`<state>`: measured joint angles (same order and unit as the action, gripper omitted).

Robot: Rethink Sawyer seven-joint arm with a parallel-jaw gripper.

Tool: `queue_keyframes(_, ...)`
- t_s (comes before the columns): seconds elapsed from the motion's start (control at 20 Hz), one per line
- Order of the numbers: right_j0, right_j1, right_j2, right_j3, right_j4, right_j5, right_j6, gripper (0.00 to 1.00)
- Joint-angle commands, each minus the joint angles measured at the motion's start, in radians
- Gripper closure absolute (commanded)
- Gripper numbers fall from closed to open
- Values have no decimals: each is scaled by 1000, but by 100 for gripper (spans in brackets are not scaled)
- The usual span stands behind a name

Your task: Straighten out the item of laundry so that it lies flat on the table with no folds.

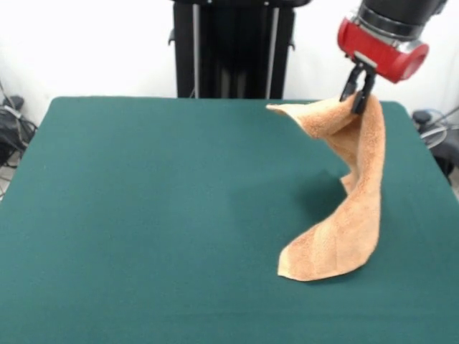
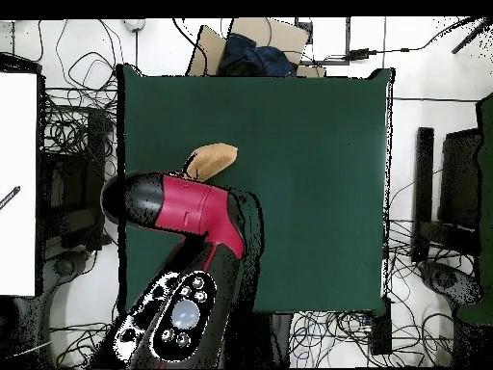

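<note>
Bright, even light; the towel [image 1: 344, 215] casts a soft shadow on the table [image 1: 143, 215].

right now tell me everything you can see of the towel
The towel is light orange-tan terry cloth, soft and nubby. It hangs twisted from the pincer, which is shut on an upper edge near the table's far right side. One corner juts out sideways to the left of the grip. The cloth drapes down in a folded band, and only its rounded lower end rests on the green felt. From overhead just a small tan patch shows beside the arm.
</note>
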<state>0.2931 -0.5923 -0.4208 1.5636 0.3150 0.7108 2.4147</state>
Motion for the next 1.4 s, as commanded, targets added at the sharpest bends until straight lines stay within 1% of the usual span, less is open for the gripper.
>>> queue_keyframes(0.05, -8, -16, 22, -28, 63, 100, 273, 100)
queue_keyframes(0.35, -29, -38, 43, 3, 81, 102, 236, 100)
queue_keyframes(0.5, -34, -41, 39, 1, 82, 115, 227, 100)
queue_keyframes(0.6, -40, -53, 47, 24, 88, 100, 216, 100)
queue_keyframes(0.7, -58, -73, 53, 61, 84, 74, 181, 100)
queue_keyframes(0.85, -113, -129, 86, 164, 89, -7, 91, 100)
queue_keyframes(1.0, -177, -177, 118, 259, 67, -88, -10, 100)
queue_keyframes(1.25, -371, -261, 254, 447, 16, -278, -203, 100)
queue_keyframes(1.4, -461, -285, 313, 500, -44, -330, -249, 100)
